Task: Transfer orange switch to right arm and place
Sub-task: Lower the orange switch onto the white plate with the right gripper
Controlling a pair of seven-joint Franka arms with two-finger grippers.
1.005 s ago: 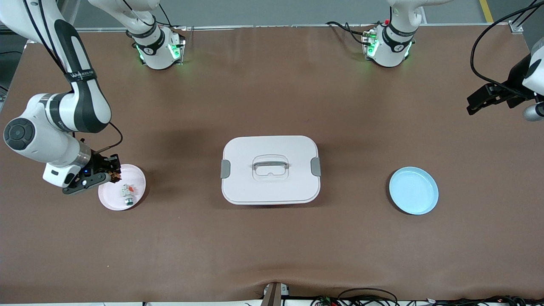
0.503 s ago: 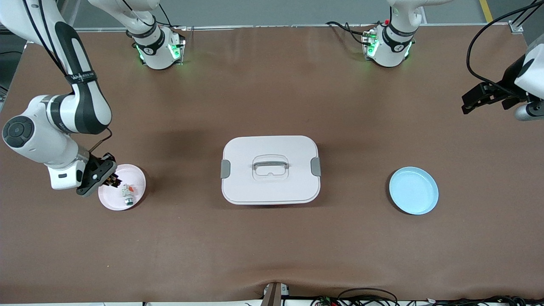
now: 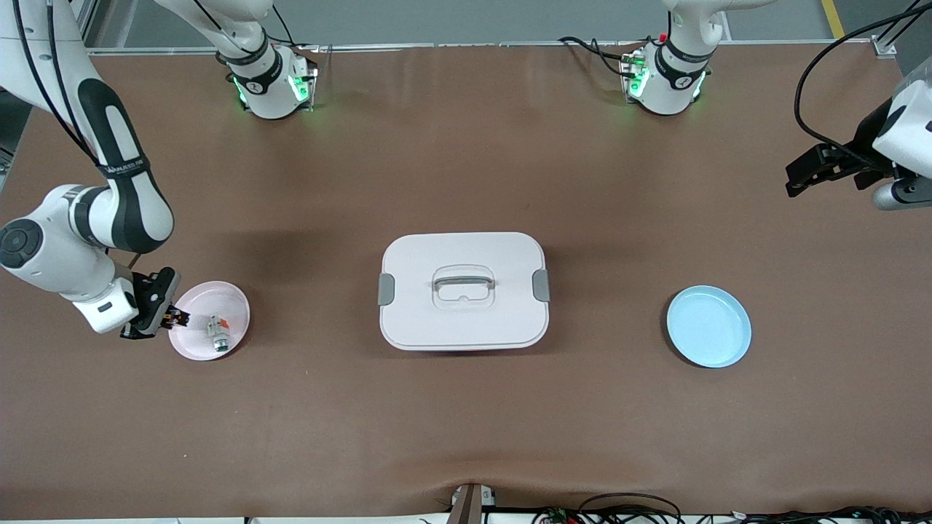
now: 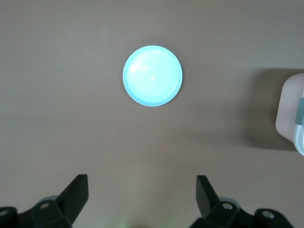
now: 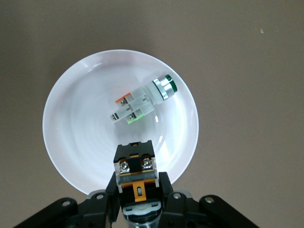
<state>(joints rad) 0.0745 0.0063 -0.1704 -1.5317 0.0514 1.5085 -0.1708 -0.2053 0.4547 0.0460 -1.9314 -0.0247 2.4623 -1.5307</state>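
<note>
Right gripper (image 3: 169, 317) is hanging over the rim of the round pale pink plate (image 3: 196, 348) at the right arm's end of the table, fingers closed on the tiny black blocky orange switch (image 5: 136, 171). In the right wrist view the switch is sitting clamped between the two black fingers (image 5: 113, 190), screw terminals and orange tab facing the camera, over the plate's edge.

The small white-and-green part with a red bit and silver-green cap (image 3: 218, 332) is lying on the same plate, just beside the held switch, not touching it.

The white rounded-rectangle lidded box with grey latches and handle (image 3: 463, 290) is sitting mid-table, well apart from the pink plate, between it and the round light blue plate (image 3: 708, 326).

Left gripper (image 3: 801, 175) is waiting in the air at the left arm's end of the table, fingers spread wide, holding nothing.
</note>
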